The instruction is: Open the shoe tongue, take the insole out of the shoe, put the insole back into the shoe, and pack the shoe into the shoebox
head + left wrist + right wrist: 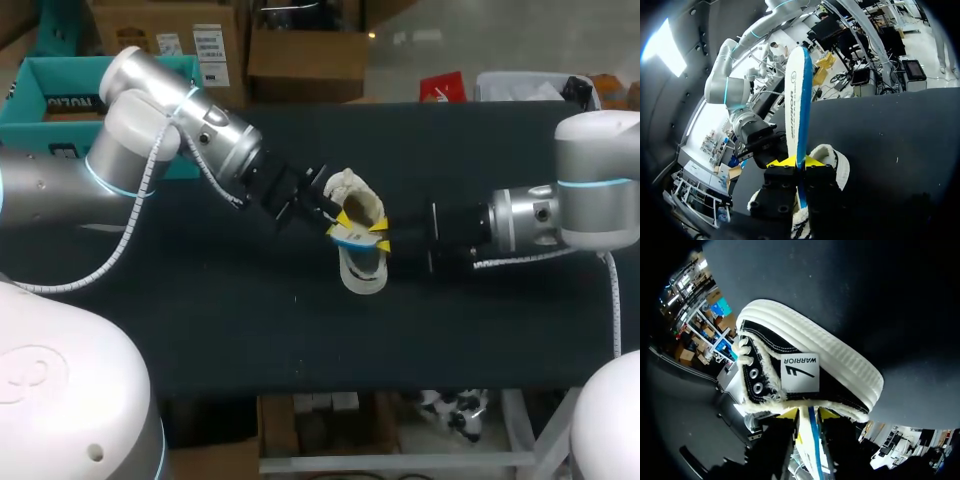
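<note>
**A:** What sits nearest the left arm's wrist camera?

**B:** The left gripper (796, 162). Its yellow tips are clamped from both sides on the insole (796, 100), a white strip with a blue edge that stands out edge-on ahead of them.

**A:** And the shoe?

**B:** The shoe (837, 157) is right under that gripper, with its fleecy collar showing beside the fingers. The other wrist view shows it as black canvas with a thick white rubber sole and metal eyelets, just ahead of the right gripper (808, 414).

**A:** Is the right one gripping too?

**B:** No. The same blue-edged strip runs back between its two yellow tips, and they stand open on either side of it, right at the fleece rim.

**A:** How does it look from above?

**B:** The two arms meet at the middle of the dark bench (250, 320), the left coming in from the left and the right from the right. The shoe is between them with its heel turned toward the near edge.

**A:** Anything farther back?

**B:** A teal shoebox (70, 68) stands open at the far left corner, partly hidden behind the left arm and well apart from the shoe
</note>
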You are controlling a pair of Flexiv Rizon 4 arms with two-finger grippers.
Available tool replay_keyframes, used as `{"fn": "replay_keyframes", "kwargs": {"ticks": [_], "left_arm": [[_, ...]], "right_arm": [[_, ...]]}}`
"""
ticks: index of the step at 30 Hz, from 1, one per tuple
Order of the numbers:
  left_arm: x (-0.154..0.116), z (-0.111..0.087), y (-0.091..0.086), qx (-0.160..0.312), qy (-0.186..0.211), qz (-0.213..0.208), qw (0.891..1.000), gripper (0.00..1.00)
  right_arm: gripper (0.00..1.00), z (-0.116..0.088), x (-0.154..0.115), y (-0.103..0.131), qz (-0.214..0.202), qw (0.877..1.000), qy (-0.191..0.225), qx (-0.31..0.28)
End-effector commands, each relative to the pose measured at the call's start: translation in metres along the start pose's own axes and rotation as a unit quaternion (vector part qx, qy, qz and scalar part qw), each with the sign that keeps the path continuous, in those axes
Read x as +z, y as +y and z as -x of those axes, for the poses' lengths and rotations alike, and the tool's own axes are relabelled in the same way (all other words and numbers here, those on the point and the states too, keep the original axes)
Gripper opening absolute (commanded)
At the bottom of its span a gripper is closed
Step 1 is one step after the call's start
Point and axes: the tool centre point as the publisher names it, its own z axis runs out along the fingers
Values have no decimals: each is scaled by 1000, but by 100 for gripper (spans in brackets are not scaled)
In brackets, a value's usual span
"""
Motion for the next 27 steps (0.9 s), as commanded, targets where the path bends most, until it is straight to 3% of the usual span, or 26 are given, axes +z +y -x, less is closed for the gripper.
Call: {"fn": "replay_keyframes", "kwargs": {"ticks": [1,5,8,10,27], "left_arm": [[2,-1,1,-1,0,3,1000,0],[1,-2,3,-3,0,7,1000,0],[2,-2,3,-4,-1,9,1000,0],[2,-2,3,-5,-1,10,1000,0],[6,2,12,4,10,51,999,0]], "right_arm": [[47,0,-3,-12,12,1000,-7,0],[38,3,-5,-20,18,1000,-8,-2],[23,4,-3,-22,17,1000,-7,-6],[0,6,-1,-23,16,1000,-8,-6],[0,0,7,-5,28,999,-23,-38]]}}
